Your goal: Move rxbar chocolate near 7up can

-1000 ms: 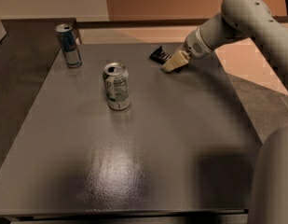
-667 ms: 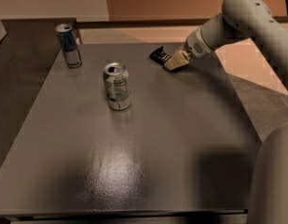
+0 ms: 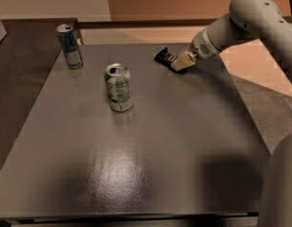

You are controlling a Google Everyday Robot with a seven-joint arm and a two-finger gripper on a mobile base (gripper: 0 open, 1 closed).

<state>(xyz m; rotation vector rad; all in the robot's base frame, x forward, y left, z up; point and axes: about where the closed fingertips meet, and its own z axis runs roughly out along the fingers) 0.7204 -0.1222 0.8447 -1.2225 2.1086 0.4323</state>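
Pincer (image 3: 179, 63) at rxbar chocolate (image 3: 163, 56), far across table (image 3: 193, 145) from 7up can (image 3: 119, 88).

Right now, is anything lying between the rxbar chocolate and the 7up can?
No. In the camera view, only bare table separates the rxbar chocolate from the 7up can. The gripper is at the bar's end away from the can, outside that stretch.

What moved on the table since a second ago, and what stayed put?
The end effector crept a tiny bit to the right, staying against the rxbar chocolate at the far side of the table. The bar hardly shifted, and I cannot tell whether it was grabbed. The 7up can and the blue can stayed where they were.
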